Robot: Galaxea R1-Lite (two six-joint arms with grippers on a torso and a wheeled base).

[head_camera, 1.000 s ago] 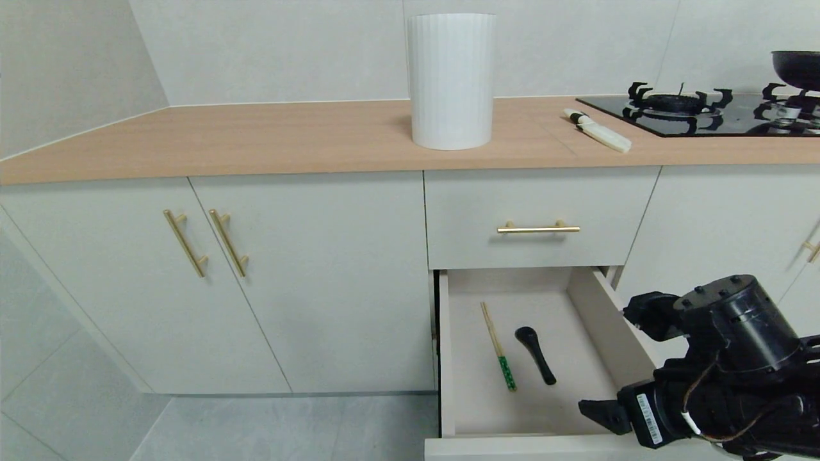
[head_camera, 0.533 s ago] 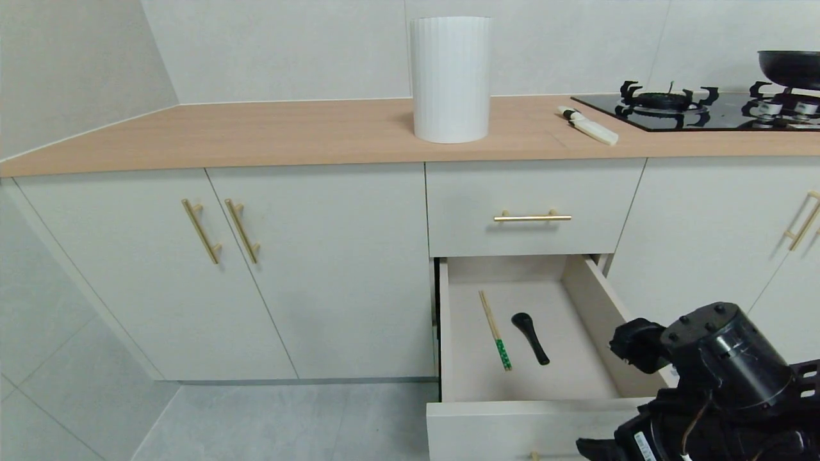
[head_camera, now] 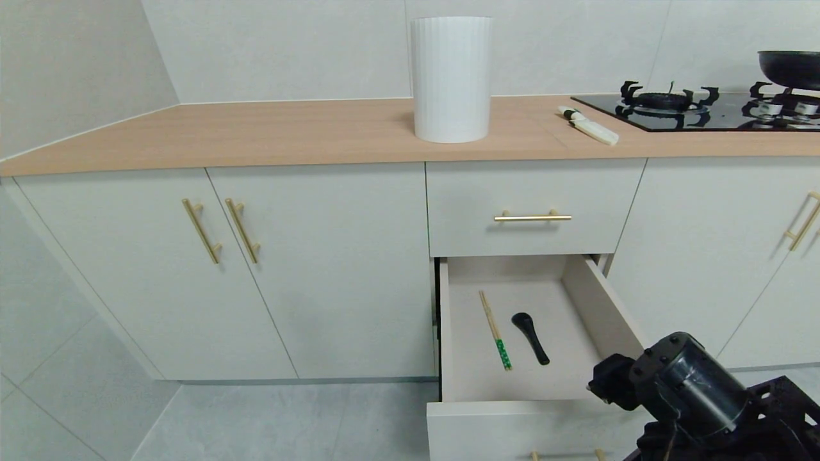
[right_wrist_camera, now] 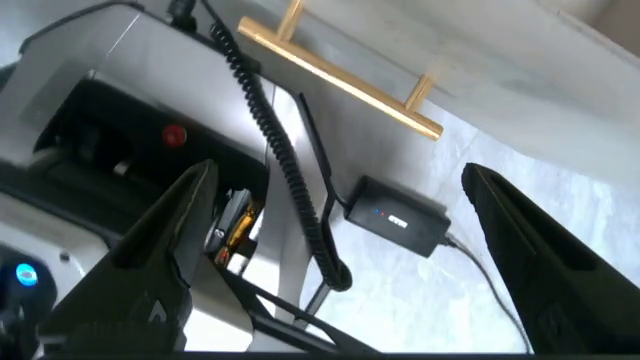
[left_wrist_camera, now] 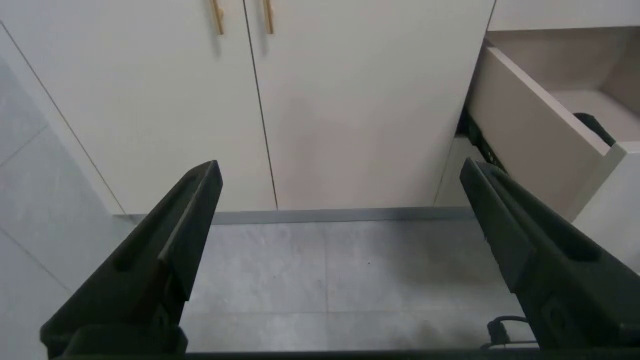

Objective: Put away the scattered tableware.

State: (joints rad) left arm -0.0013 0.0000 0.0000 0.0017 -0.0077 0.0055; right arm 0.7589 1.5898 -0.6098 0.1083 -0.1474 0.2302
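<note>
The chopsticks (head_camera: 495, 333) and spoon (head_camera: 530, 338) lie side by side, not touching, inside the open drawer (head_camera: 602, 304). A knife (head_camera: 589, 126) lies on the worktop (head_camera: 288, 131) near the hob (head_camera: 698, 112). The right hand (right_wrist_camera: 338, 170) is spread wide and holds nothing, low by the drawer front with the handle (right_wrist_camera: 340, 72) ahead of it. The left hand (left_wrist_camera: 340, 170) is also spread wide and empty, facing the cabinet doors. The tableware is in the drawer, so the drawer is best pushed shut next. Push squarely and slowly.
</note>
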